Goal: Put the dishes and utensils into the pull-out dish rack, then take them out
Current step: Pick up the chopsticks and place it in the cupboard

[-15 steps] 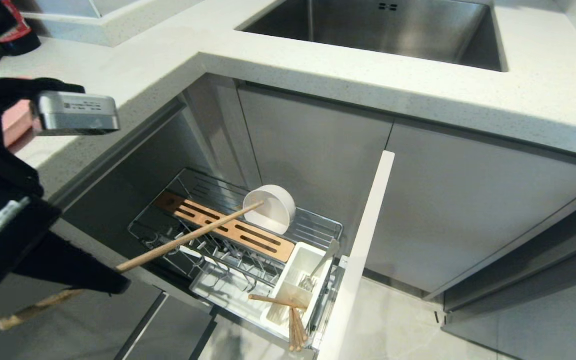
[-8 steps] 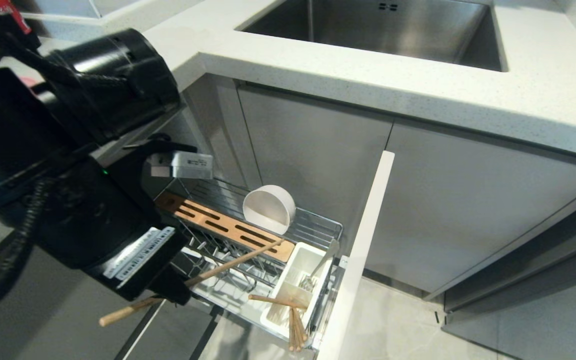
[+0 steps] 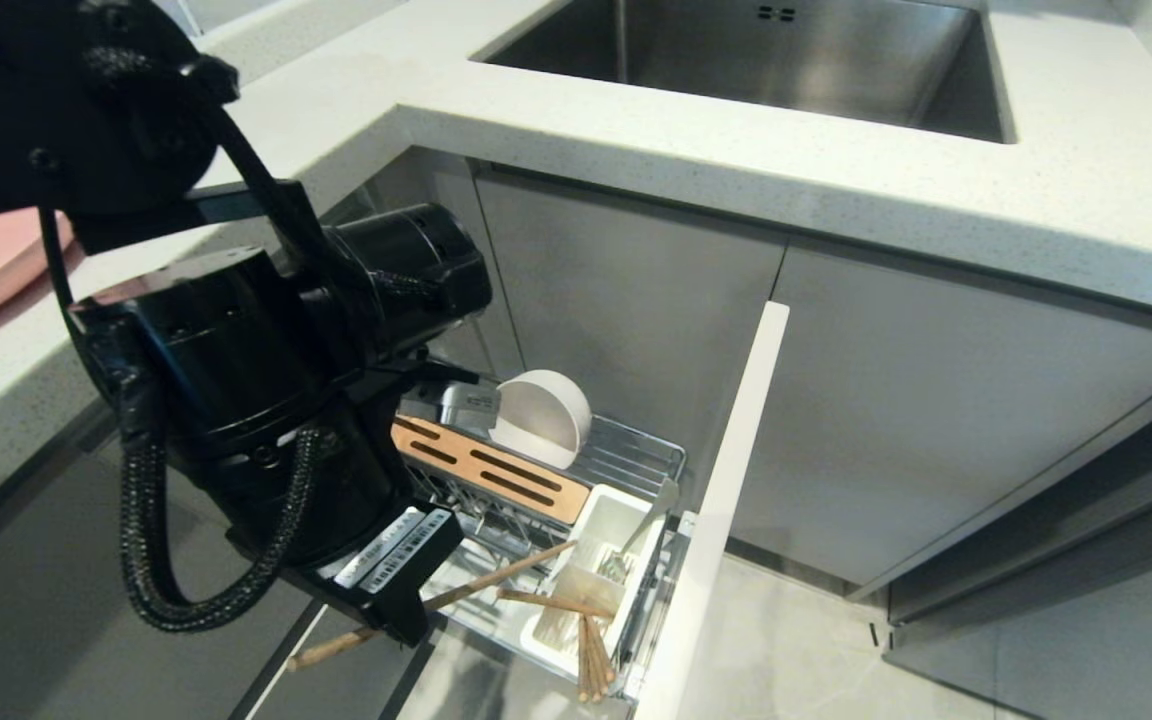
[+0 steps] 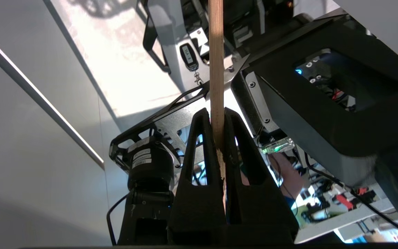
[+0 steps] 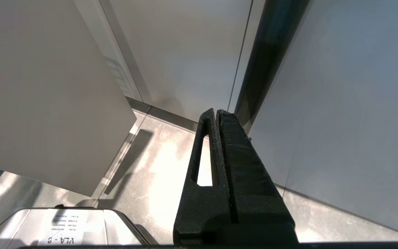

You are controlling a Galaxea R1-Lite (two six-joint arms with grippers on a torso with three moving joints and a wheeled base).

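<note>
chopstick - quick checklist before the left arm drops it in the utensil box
1. Left gripper shut on a chopstick: ok.
2. Pull-out dish rack pulled open: ok.
3. Utensil box has free room beside the bundle of chopsticks and fork: ok.
4. Chopstick tip over the box: ok in the head view, height cannot tell.
5. Both sticks in the grip: no, only one.
6. Right gripper shut, away from the rack: ok.

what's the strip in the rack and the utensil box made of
The slotted strip looks like wood: warm brown, matte, with cut slots. The utensil box seems to be plastic: plain white, smooth, thin-walled. The rack looks like chromed metal wire, shiny and silvery.
</note>
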